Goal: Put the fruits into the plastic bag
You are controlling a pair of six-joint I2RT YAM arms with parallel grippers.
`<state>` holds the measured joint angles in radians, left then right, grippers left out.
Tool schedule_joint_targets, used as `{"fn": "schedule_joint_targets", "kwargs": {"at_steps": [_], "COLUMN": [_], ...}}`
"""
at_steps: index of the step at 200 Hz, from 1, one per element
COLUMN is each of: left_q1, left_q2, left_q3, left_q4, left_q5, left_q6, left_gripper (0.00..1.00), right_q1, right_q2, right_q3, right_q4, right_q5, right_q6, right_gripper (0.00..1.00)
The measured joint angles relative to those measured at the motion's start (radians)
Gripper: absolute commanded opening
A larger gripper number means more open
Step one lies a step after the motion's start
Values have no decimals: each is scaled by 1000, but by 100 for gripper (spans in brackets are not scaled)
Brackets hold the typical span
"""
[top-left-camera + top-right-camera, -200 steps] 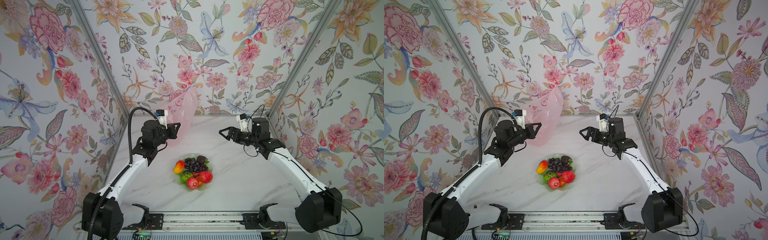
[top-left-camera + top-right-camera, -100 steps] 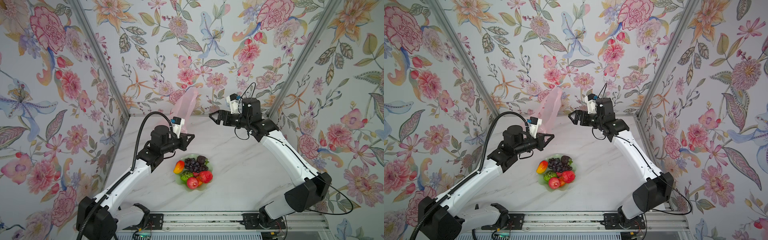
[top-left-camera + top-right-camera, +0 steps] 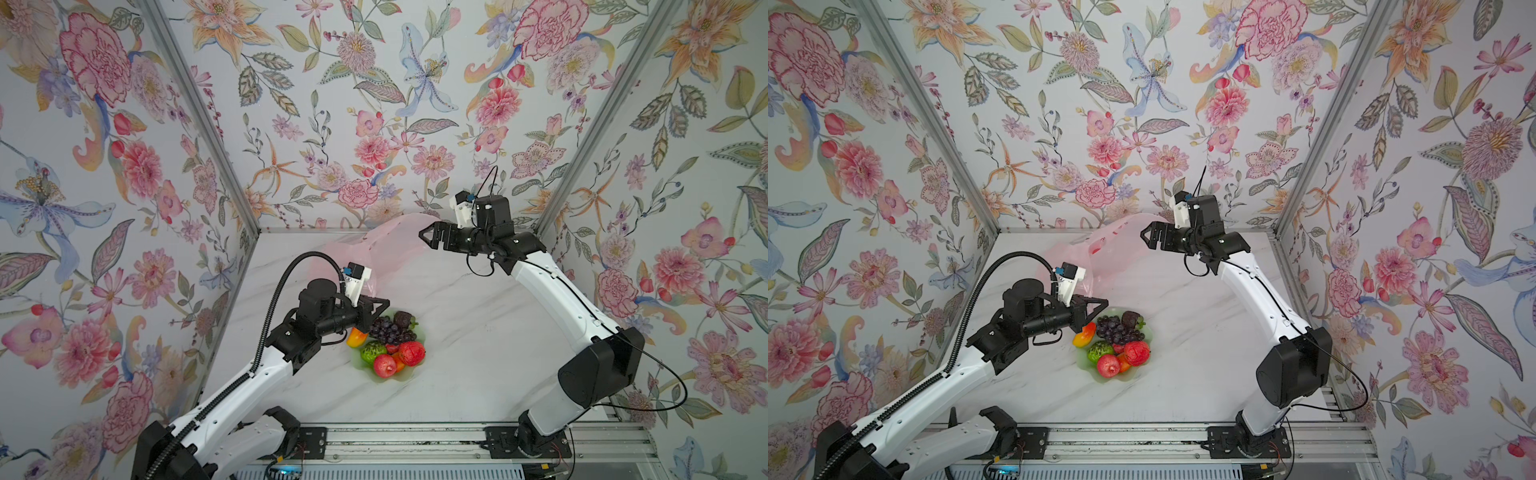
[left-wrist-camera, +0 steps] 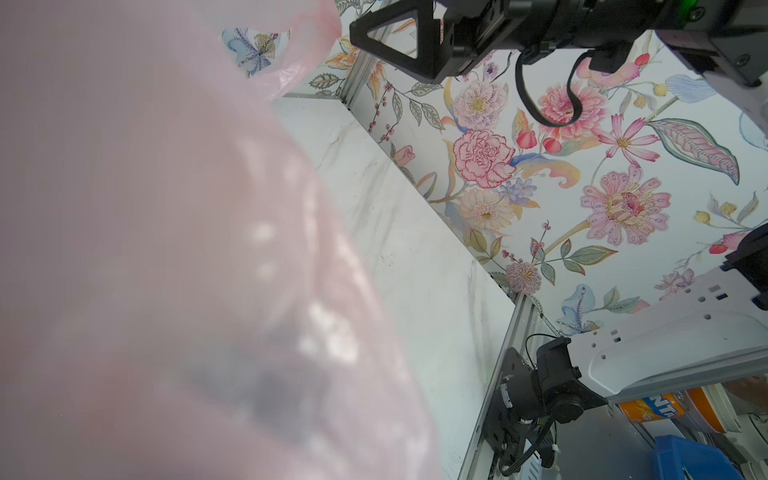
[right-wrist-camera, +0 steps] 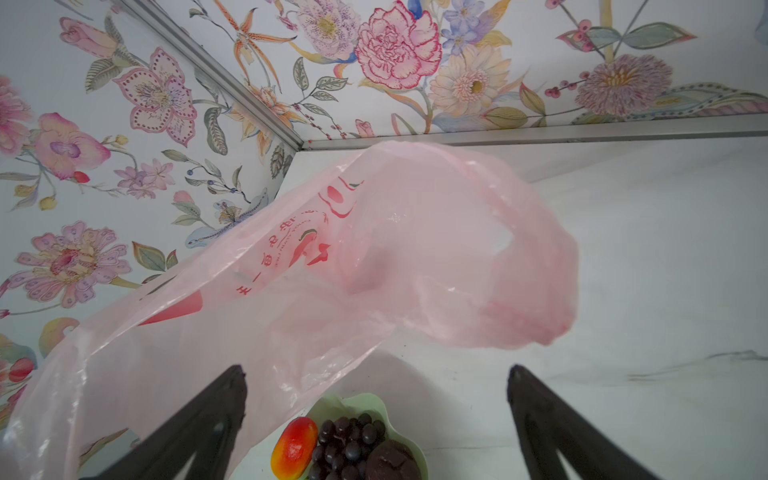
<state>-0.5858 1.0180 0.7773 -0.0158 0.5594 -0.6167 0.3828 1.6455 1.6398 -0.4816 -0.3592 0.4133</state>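
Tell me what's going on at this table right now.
Two robot arms are getting ready to bag toy fruit. The left end effector is shut on the pink plastic bag and holds it up off the table, behind the plate. The right end effector is open, close to the bag's raised far end but not gripping it. The fruits sit piled on the pale green plate, and none looks to be in the bag yet.

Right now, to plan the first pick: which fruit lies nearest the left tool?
The red-yellow mango, at the plate edge beside the left tool; the others sit farther across the plate.
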Motion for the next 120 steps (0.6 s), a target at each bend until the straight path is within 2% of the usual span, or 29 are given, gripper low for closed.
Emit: {"fn": "schedule_joint_targets", "kwargs": {"at_steps": [60, 120], "left_q1": [0, 0], "left_q2": [-24, -76], "left_q3": [-9, -35], "left_q4": [-4, -52], "left_q5": [-21, -24], "left_q6": [-9, -12], "left_gripper": [0, 0], "right_q1": [-42, -51], "right_q2": [2, 124], "right_q3": [-98, -12], "right_q4": [15, 60], "right_q5": [8, -27], "right_q6": [10, 8], "right_gripper": [85, 86]}}
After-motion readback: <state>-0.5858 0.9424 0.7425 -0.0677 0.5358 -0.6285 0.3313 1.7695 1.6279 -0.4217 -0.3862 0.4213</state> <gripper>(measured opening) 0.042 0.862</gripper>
